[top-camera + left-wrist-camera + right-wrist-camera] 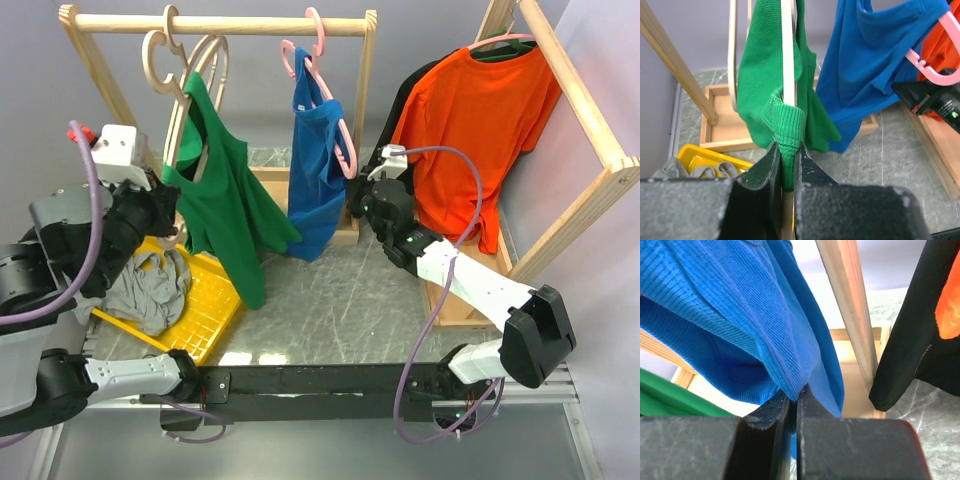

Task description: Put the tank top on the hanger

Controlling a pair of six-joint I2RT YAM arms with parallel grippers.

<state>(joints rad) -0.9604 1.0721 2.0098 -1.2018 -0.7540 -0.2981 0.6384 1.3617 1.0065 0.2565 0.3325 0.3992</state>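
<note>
The left gripper (785, 159) is pinched almost closed on a fold of the tank top (760, 90). The cloth drapes over the hanger (788, 55), which is held off the wooden rack (230, 24). The right gripper (794, 402) is clamped on the edge of the blue tank top (725, 310) just beside it.

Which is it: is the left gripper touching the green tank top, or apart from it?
Touching. The left wrist view shows the left gripper shut on a fold of the green tank top, with the cloth pinched between its fingers.
</note>
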